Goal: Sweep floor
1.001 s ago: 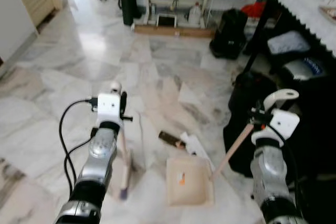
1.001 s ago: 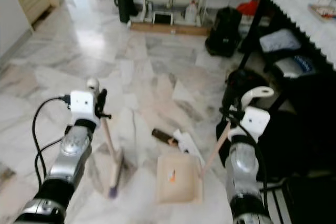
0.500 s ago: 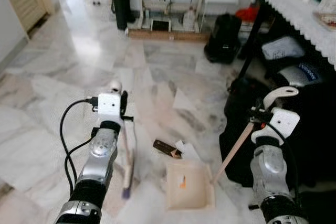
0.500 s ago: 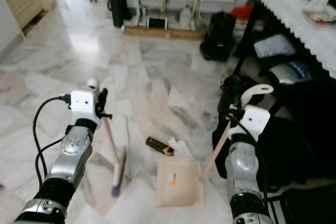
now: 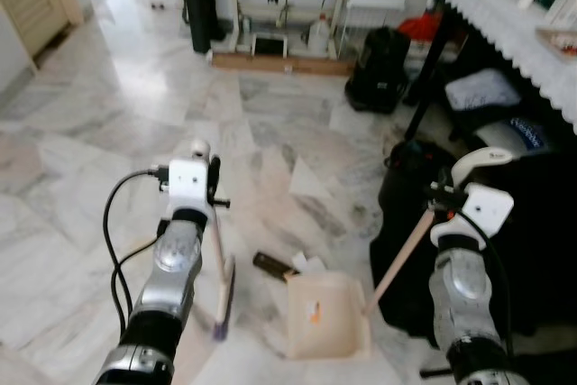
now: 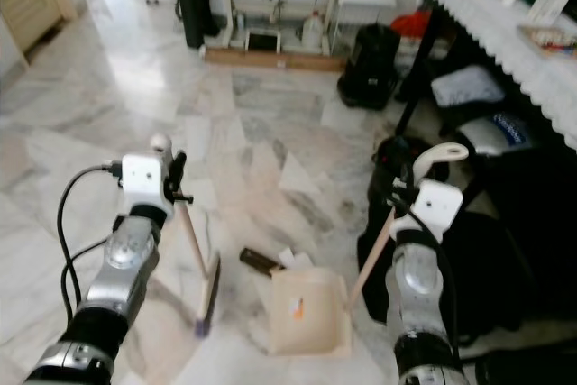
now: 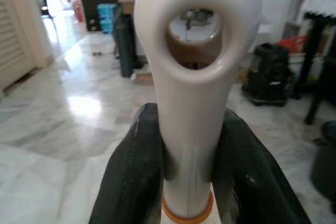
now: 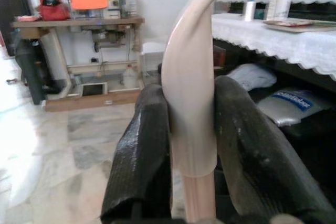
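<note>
My left gripper (image 7: 184,156) is shut on the white handle of a small broom (image 5: 222,290), whose purple-tipped head rests on the marble floor. My right gripper (image 8: 191,145) is shut on the cream handle of a dustpan (image 5: 325,315). The pan sits flat on the floor just right of the broom head, with a small orange scrap inside. A dark brown stick-like piece (image 5: 270,265) and crumpled white paper (image 5: 309,266) lie on the floor just beyond the pan's far edge.
A black bag (image 5: 411,200) stands close to my right arm. A table with a white lace cloth (image 5: 505,15) runs along the right, with bags beneath it. A black backpack (image 5: 377,69), a wooden plank and shelves stand at the back. Open marble floor stretches left.
The camera has moved forward a little, so the scene has shifted down. The dark piece and paper now lie nearer the pan's edge, and the broom head sits closer to the pan.
</note>
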Available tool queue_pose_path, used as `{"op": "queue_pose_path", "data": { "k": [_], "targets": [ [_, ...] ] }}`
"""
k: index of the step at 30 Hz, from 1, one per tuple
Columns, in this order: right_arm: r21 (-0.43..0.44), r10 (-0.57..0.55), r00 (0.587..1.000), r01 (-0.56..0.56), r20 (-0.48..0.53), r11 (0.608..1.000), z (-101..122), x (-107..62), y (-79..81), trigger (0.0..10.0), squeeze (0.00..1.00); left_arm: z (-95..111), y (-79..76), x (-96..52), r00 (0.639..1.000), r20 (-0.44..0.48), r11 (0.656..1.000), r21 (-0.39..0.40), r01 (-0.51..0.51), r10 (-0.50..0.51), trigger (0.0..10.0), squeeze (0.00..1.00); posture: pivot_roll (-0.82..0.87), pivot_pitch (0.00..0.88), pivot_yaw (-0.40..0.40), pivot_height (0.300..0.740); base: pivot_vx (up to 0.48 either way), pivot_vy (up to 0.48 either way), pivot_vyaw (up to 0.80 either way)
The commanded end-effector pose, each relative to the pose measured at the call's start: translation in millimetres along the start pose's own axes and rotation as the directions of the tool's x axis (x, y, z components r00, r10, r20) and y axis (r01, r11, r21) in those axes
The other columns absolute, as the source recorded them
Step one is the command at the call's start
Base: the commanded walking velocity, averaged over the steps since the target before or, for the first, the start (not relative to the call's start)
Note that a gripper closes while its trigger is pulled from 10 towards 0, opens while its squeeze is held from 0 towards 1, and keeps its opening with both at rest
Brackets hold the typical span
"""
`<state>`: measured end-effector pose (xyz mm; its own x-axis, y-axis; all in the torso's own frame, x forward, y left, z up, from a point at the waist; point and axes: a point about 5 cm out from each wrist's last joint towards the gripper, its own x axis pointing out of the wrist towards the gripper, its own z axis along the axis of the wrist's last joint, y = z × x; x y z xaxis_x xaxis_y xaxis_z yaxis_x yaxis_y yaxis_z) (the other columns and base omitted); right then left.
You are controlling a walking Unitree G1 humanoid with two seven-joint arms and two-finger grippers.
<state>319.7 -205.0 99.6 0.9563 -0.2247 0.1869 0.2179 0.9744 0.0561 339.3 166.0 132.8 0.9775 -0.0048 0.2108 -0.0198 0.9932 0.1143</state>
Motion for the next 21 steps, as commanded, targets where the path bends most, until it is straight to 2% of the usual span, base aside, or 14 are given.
{"op": "queue_pose_path", "data": {
  "k": [1,21],
  "targets": [
    [0.011,-0.034,0.998,0.033,0.049,0.999,9.8,3.9,-8.7,10.0,0.00,12.4,-2.7,5.3,0.999,0.053,1.000,0.017,0.013,-0.014,10.0,0.00,0.09,0.081,-0.068,0.740,0.315,0.000,0.00],
    [0.013,-0.033,0.998,0.032,0.051,0.999,10.1,4.0,-8.6,10.0,0.00,18.0,-3.0,7.9,0.997,0.074,1.000,0.017,0.013,-0.014,10.0,0.00,0.09,0.082,-0.068,0.740,0.318,0.000,0.00]
  ]
}}
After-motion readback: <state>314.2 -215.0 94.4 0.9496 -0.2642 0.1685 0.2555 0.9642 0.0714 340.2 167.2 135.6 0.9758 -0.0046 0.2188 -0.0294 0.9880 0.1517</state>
